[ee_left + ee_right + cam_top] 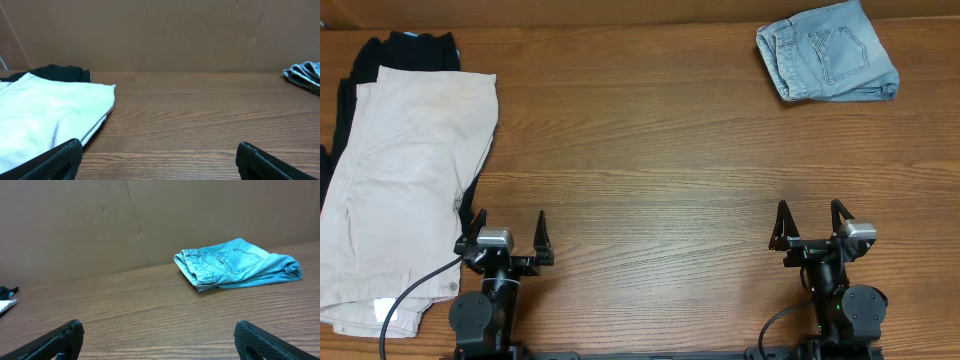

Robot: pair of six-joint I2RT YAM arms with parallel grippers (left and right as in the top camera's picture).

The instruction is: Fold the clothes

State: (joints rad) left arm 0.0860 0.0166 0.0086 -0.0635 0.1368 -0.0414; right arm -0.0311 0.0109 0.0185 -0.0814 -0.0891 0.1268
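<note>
Overhead, the left gripper (pixel 510 218) is raised well above the wooden table (pixel 650 150) with its two dark fingers spread wide and nothing between them. The left wrist view agrees: its fingers (pixel 55 162) stand at either side of the frame with only bare wood in the gap. The right gripper (pixel 809 210) is well to the right of the left gripper, level with it, and likewise spread apart and holding nothing. Its fingers (pixel 270 342) also frame bare wood in the right wrist view.

Just left of the left gripper lie the khaki shorts (pixel 405 180), pale beige and spread flat. They run from beyond the left gripper back past its base. The gripper's left finger appears right at the fabric's edge, though I cannot tell whether it touches. A small white label (pixel 386 310) shows at the end of the shorts behind and to the left of the left gripper. A black cable (pixel 410 290) from that arm crosses the cloth beside the label.

A dark garment (pixel 410 48) lies under the shorts, showing past their far end and along both long edges. Far beyond the left gripper and well to its right lies a folded blue denim garment (pixel 828 52), on its own against a brown wall (pixel 175 35).
</note>
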